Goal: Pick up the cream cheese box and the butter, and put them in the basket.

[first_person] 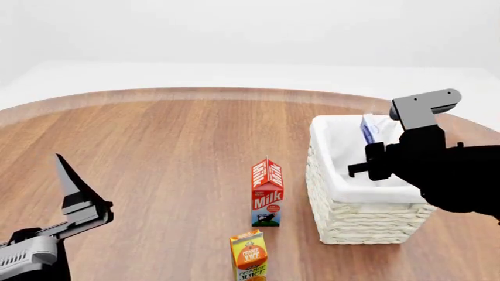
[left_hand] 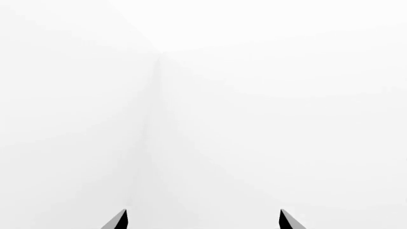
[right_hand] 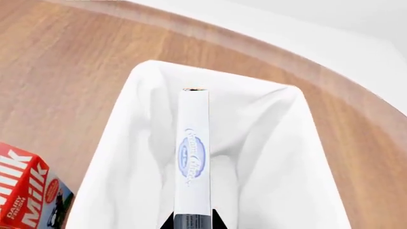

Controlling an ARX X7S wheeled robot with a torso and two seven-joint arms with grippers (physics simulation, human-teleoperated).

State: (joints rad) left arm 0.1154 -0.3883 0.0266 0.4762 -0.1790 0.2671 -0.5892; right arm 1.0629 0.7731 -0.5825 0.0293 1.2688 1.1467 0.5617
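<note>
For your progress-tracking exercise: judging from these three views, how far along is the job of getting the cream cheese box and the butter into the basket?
Nothing looks finished yet. In hand: the right gripper holds the cream cheese box over the basket, not yet released. Left to do: let it go, then fetch the butter, which no view shows. The left gripper is open and empty. The milk carton and juice carton stand beside the basket.

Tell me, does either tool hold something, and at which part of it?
The right tool holds the cream cheese box by one narrow end, over the basket. The left tool is open and holds nothing.
</note>
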